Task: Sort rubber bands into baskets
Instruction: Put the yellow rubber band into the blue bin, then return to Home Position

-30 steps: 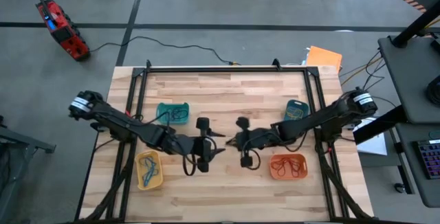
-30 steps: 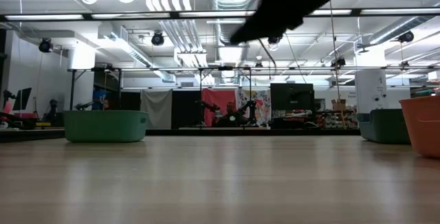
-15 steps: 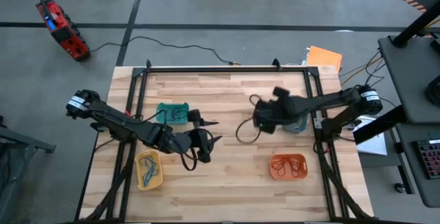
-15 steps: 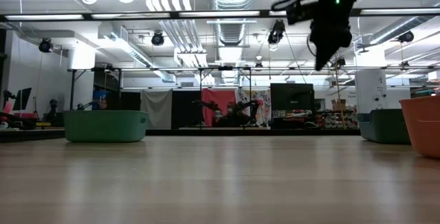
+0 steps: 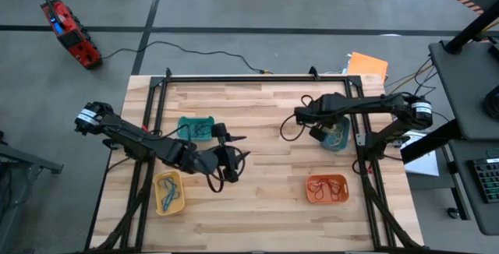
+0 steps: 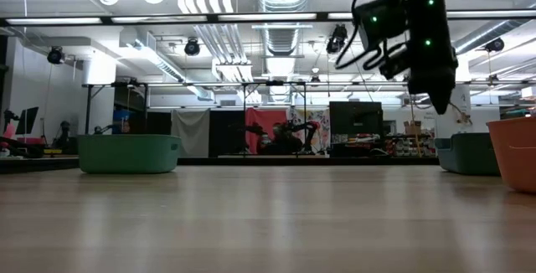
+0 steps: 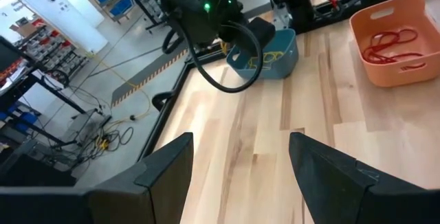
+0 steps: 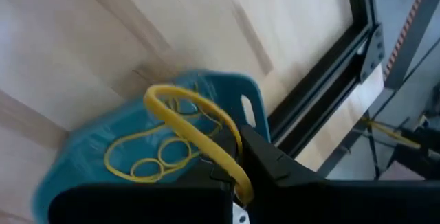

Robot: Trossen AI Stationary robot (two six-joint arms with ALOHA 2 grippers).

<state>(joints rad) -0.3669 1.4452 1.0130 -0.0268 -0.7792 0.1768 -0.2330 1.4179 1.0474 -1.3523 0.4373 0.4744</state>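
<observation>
My right gripper (image 8: 232,161) is shut on a yellow rubber band (image 8: 180,111) just above the blue basket (image 8: 89,162), which holds several yellow bands. In the high view the right gripper (image 5: 321,132) is over that basket (image 5: 337,134) at the table's right. My left gripper (image 5: 234,157) is open and empty near the table's middle, beside the teal-green basket (image 5: 195,128). The yellow basket (image 5: 168,193) holds blue bands. The orange basket (image 5: 326,188) holds red-brown bands. My right gripper pinches the yellow band between its two fingers at one end of the loop (image 8: 221,150). The fingers point down at the blue basket. The rest of the loop arches out past the fingertips, clear of the basket and of the bands in it.
A black frame (image 5: 257,77) runs along the table's far edge and down both sides. A flat orange sheet (image 5: 368,65) lies off the far right corner. In the left wrist view the right arm (image 7: 206,11) stands over the blue basket (image 7: 265,58), with the orange basket (image 7: 392,35) near it.
My right gripper has gone from the table's middle toward the far right, up and then over the blue basket, turning to point down into it, with the yellow band. My left gripper has drawn back a little toward the teal-green basket.
</observation>
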